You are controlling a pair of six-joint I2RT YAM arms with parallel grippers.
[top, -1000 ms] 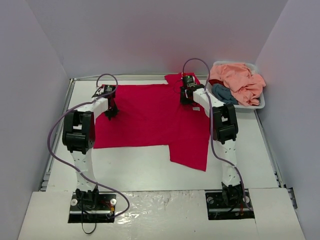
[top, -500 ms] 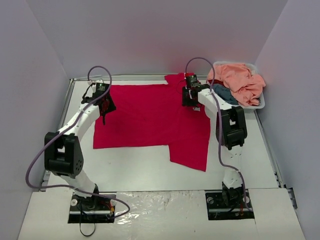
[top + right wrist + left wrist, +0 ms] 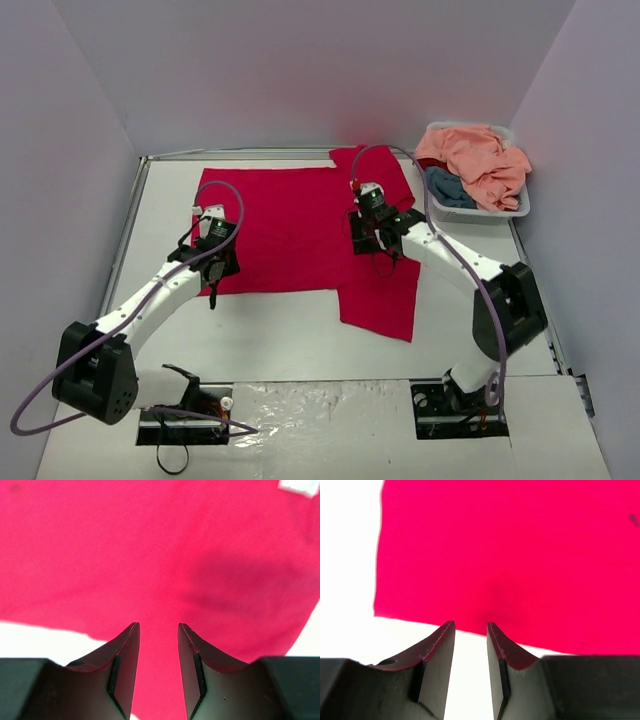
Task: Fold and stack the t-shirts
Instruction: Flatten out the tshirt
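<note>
The crimson-red t-shirt [image 3: 290, 230] lies spread flat on the white table, one part reaching toward the near right. My left gripper [image 3: 214, 285] hovers at the shirt's near left edge. In the left wrist view, that gripper [image 3: 471, 624] is open, with bare table between its fingers and the red cloth [image 3: 520, 555] just ahead. My right gripper [image 3: 383, 252] is over the shirt's right part. It [image 3: 158, 625] is open above the red cloth [image 3: 150, 545], holding nothing. A small white label [image 3: 297, 486] shows ahead of it. Peach-pink [image 3: 480, 155] and teal-blue [image 3: 450, 188] t-shirts lie bunched in the basket.
A white plastic basket [image 3: 522, 208] stands at the back right corner, next to the right wall. Grey walls close in the table on the left, back and right. Bare white table [image 3: 280, 330] lies between the shirt and the arm bases.
Both grippers went from shut to open, let go of the shirt, and drew back toward the near side. The red shirt now lies flat.
</note>
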